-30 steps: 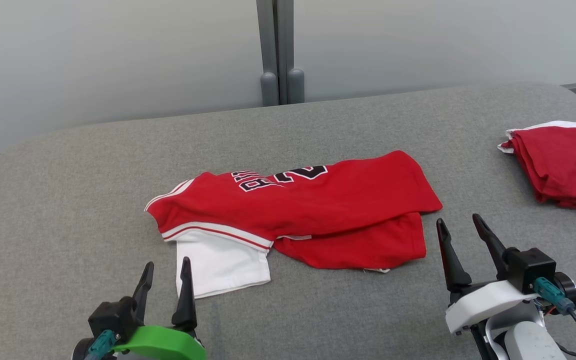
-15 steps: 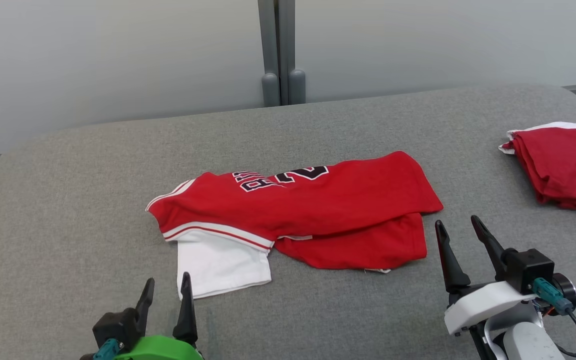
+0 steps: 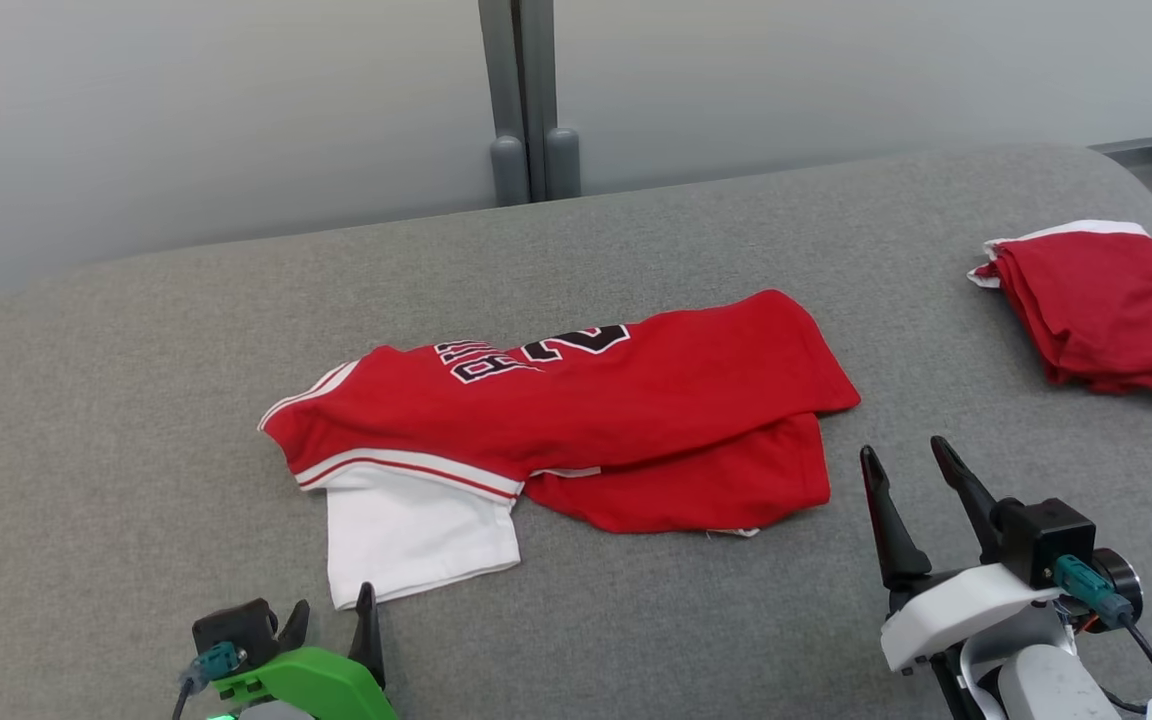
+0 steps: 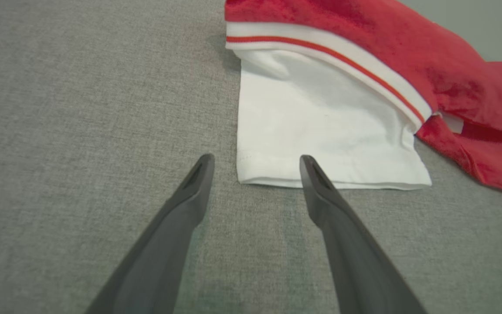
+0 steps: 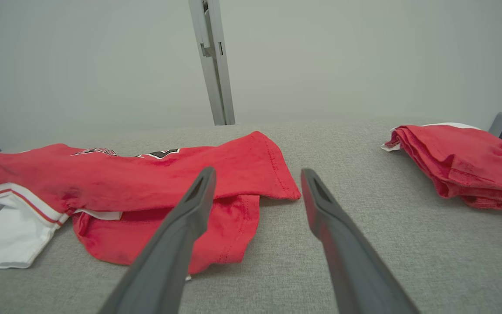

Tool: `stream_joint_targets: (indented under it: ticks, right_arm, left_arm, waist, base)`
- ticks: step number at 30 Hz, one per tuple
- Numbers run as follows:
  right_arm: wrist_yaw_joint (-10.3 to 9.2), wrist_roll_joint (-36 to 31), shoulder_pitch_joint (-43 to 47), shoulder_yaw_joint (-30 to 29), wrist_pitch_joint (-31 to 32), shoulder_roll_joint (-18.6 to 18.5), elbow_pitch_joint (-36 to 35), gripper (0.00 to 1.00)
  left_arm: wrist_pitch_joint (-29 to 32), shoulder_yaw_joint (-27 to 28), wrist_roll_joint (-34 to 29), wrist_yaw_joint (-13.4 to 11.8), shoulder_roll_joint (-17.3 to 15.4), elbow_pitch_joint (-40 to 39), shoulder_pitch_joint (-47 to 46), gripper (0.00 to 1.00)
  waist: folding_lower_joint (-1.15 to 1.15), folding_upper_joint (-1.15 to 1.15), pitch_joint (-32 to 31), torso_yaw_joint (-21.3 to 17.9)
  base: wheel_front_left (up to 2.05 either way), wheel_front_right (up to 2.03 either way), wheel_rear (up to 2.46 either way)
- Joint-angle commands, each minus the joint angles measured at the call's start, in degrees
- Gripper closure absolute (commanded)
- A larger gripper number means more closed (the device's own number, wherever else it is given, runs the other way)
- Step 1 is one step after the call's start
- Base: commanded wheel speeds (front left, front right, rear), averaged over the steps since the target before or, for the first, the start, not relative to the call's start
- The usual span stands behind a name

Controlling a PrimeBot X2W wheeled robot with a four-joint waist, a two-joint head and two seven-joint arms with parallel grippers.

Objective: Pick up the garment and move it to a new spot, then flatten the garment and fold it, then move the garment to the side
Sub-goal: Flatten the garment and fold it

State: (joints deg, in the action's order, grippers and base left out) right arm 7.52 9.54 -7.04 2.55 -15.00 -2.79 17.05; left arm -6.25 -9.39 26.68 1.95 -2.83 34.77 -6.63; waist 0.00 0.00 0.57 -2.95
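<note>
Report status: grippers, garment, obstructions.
Left gripper open, empty, by white sleeve. Right gripper open, empty. Red-and-white cloth jersey rumpled on grey fabric table. Folded red garment far right, not in the way.

Grey woven fabric covers the table (image 3: 636,240), which fills the lower two-thirds of the head view and curves off in rounded corners at the upper left and upper right. Behind it stand pale, matte grey-white wall panels (image 3: 186,100), evenly lit, with no hard shadows. A grey vertical post (image 3: 519,80) splits them at top centre, ending in two rounded caps (image 3: 534,165) just above the table's far edge.
</note>
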Motion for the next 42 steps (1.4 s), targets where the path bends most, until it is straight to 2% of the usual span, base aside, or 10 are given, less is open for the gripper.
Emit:
stream_joint_targets:
  ticks: [1, 14, 15, 16, 17, 18, 19, 20, 32, 42]
  right_arm:
    - [-0.07, -0.13, -0.54, 0.12, -0.26, -0.21, 0.16, 0.00]
    - [-0.07, -0.45, -0.99, 0.11, -0.26, -0.21, 0.27, 0.00]
    - [-0.07, -0.49, -0.96, 0.06, -0.26, -0.21, 0.26, 0.00]
    - [-0.07, -0.50, -0.91, 0.05, -0.26, -0.21, 0.26, 0.00]
    - [-0.07, -0.52, -0.86, 0.00, -0.26, -0.21, 0.24, 0.00]
    - [-0.07, -0.54, -0.83, -0.05, -0.26, -0.21, 0.22, 0.00]
    - [-0.07, -0.59, -0.80, -0.16, -0.26, -0.22, 0.25, 0.00]
    - [-0.07, -0.65, -0.77, -0.28, -0.26, -0.21, 0.30, 0.00]
    - [-0.07, -6.48, -8.87, -7.16, 0.64, -0.22, 8.83, 0.00]
    - [-0.07, -12.69, -22.23, -15.77, 10.54, -0.26, 23.37, 0.00]
  left_arm:
    - [0.21, 0.22, 0.36, 0.00, -0.59, 1.14, -1.36, 0.00]
    - [3.07, -0.20, 2.24, 0.87, -0.53, 9.37, -5.76, 0.00]
    - [3.59, -0.56, 2.44, 1.20, -0.45, 9.80, -6.01, 0.06]
    - [4.02, -0.94, 2.56, 1.40, -0.37, 10.00, -6.24, 0.25]
    - [4.43, -1.35, 2.64, 1.65, -0.28, 10.15, -6.45, 0.61]
    - [4.48, -1.60, 2.72, 1.82, -0.22, 10.18, -6.63, 0.73]
    - [4.50, -1.85, 2.75, 1.86, -0.16, 10.15, -6.83, 0.96]
    - [4.33, -2.10, 2.64, 1.94, -0.13, 10.03, -7.05, 1.00]
    - [-1.65, -1.76, 1.98, 0.72, -1.35, 2.69, -7.45, 1.00]
    - [-2.11, -2.50, 2.04, -0.47, -1.63, -9.38, -4.78, 1.00]
  waist:
    - [0.00, 0.00, 0.67, -0.86]
    - [0.00, 0.00, 2.33, -3.04]
    - [0.00, 0.00, 2.37, -3.08]
    - [0.00, 0.00, 2.40, -3.10]
    - [0.00, 0.00, 2.44, -3.11]
    - [0.00, 0.00, 2.47, -3.10]
    - [0.00, 0.00, 2.50, -3.06]
    - [0.00, 0.00, 2.55, -2.98]
    - [0.00, 0.00, 3.85, 0.43]
    - [0.00, 0.00, 6.92, 4.71]
  base:
    - [0.00, 0.00, 0.00]
    - [0.00, 0.00, 0.00]
    - [0.00, 0.00, 0.00]
    - [0.00, 0.00, 0.00]
    - [0.00, 0.00, 0.00]
    - [0.00, 0.00, 0.00]
    - [0.00, 0.00, 0.00]
    - [0.00, 0.00, 0.00]
    - [0.00, 0.00, 0.00]
    - [0.00, 0.00, 0.00]
